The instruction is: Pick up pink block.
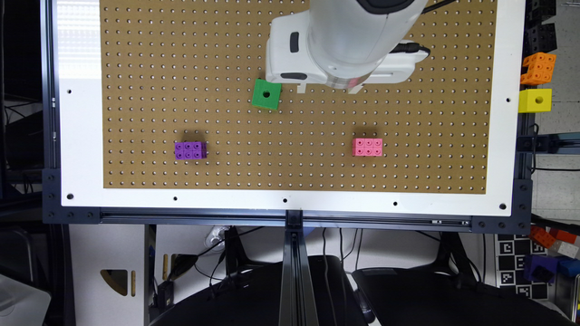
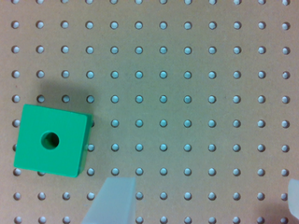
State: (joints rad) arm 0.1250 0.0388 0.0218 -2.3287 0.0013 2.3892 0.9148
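Pink block (image 1: 367,147) alone on pegboard (image 1: 136,113), bare board around.

The pink block (image 1: 367,147) lies on the pegboard (image 1: 136,54), exterior view's right.

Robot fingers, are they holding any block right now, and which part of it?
Nothing is held. The fingers are spread with only bare pegboard between them; the pink block lies untouched, away from the gripper.

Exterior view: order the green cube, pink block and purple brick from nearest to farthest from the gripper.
1. Green cube, just to the exterior view's left of the gripper.
2. Pink block, lower on the board, slightly right.
3. Purple brick, far lower left.
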